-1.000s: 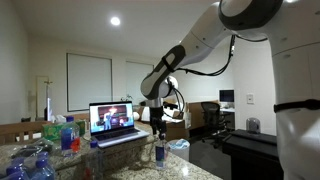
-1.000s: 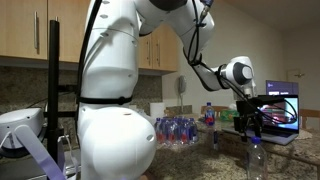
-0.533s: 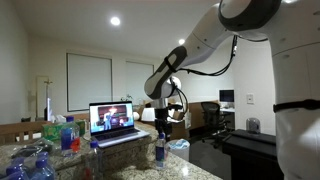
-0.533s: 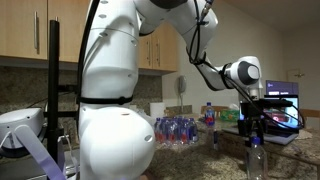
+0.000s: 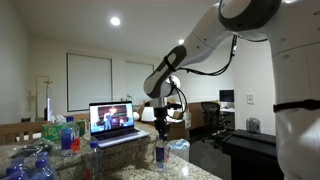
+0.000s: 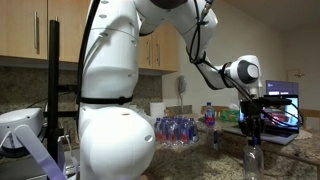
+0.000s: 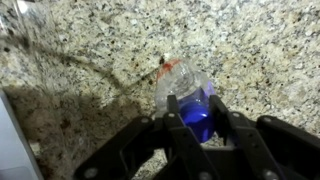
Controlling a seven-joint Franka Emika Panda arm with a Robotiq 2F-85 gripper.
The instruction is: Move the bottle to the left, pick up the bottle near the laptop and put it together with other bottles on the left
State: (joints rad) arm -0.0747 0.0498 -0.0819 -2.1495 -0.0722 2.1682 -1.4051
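The gripper sits right over the water bottle, which stands upright on the granite counter near its front edge, with the open laptop up at the bottle's ten o'clock in an exterior view. In the wrist view the two fingers straddle the bottle close on both sides, but I cannot tell whether they are clenched on it or only bracketing it. Nothing is lifted, so this reads as early in the task. The carry toward the other bottles, well apart at nine o'clock, and the set-down beside them are all left.
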